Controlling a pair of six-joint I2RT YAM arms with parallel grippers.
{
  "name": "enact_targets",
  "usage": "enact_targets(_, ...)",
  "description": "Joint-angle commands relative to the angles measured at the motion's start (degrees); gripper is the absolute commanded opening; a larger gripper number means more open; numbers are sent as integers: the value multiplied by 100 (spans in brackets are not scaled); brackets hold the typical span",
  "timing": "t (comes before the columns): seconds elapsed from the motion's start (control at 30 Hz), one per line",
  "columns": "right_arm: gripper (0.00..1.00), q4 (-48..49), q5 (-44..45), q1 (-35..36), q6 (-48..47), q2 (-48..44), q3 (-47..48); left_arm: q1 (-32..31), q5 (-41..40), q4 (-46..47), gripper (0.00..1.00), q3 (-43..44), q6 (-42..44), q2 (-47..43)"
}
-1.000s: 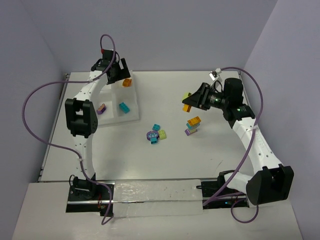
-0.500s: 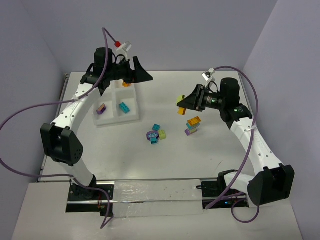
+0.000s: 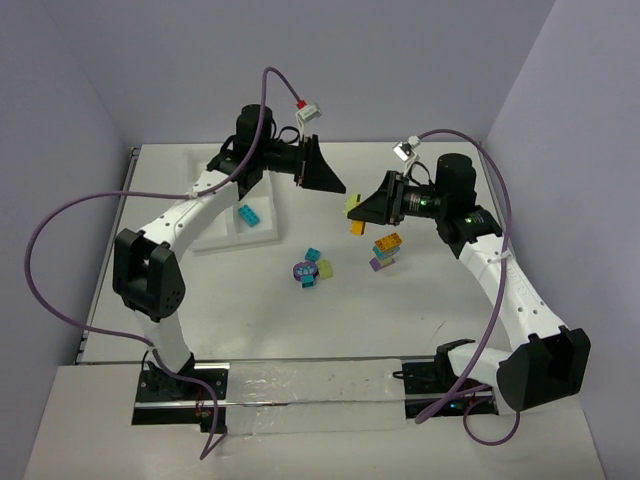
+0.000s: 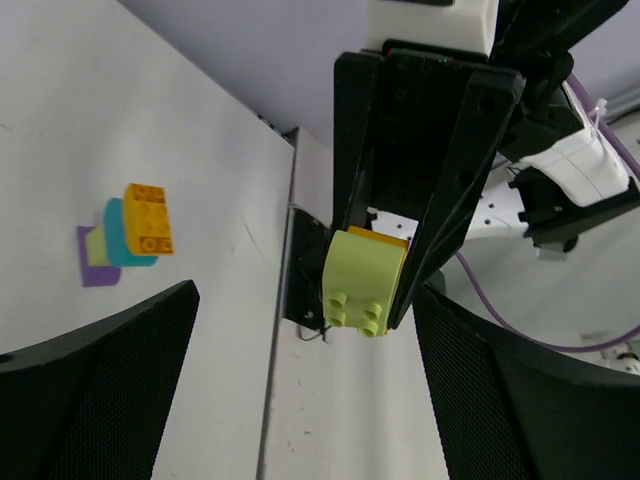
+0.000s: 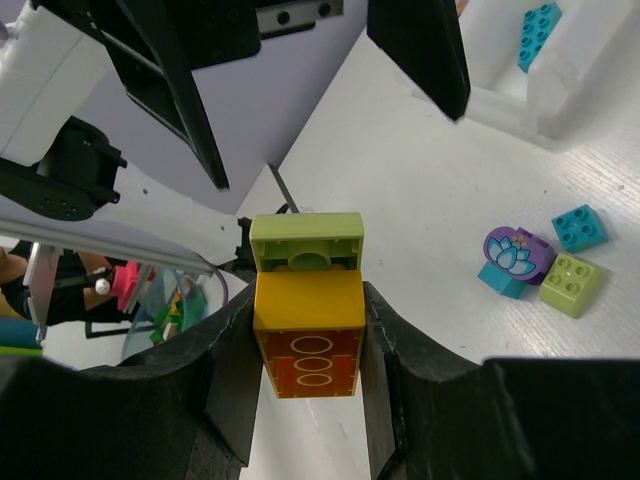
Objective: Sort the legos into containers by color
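My right gripper (image 3: 364, 211) is shut on a clump of two legos, a lime green brick on an orange one (image 5: 307, 322), held above the table. The left gripper (image 3: 325, 176) hangs open just left of it, facing it. In the left wrist view the clump (image 4: 364, 281) sits past my wide-apart fingers (image 4: 110, 380) without touching them. A purple, teal and lime clump (image 3: 311, 269) lies mid-table. An orange, teal, lime and purple stack (image 3: 385, 250) stands to its right. The containers are one white tray (image 3: 262, 233), partly hidden by my left arm, with a teal brick (image 3: 247, 215) showing inside.
The tray's corner (image 5: 560, 95) with the teal brick (image 5: 535, 30) shows at the top right of the right wrist view, and the loose clump (image 5: 515, 252) lies below it. Purple cables loop above both arms. Walls close the table's left, back and right.
My left arm has swung from over the tray rightward to face the right gripper. The right gripper has moved left with its lime and orange clump.
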Motion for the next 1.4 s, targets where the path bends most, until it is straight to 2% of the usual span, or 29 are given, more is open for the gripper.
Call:
enact_targets(0.0,0,238,-210,51,-108,34,316,-97,476,419,92,268,-67,42)
enact_targets(0.17,0,222,-193,76,-119,76,340,-229,622,487,85,227,-108,39)
enact_targets(0.33,0,261,-175,100,-84,94,329,-290,786,1160,76,39,-511,-4)
enact_targets(0.47,0,237,-175,105,-104,117,364,-357,803,1195,72,65,-551,47)
enact_targets(0.63,0,222,-157,111,-101,138,376,-407,827,1218,53,103,-592,82)
enact_targets(0.7,0,221,-157,120,-102,138,384,-416,854,1163,52,123,-566,101)
enact_targets(1.03,0,231,-131,120,-101,155,379,-459,962,908,58,108,-334,73)
enact_targets(1.2,0,231,-113,120,-101,147,376,-468,985,876,40,94,-293,73)
enact_targets(1.37,0,205,-96,120,-119,159,384,-468,1041,906,31,111,-284,69)
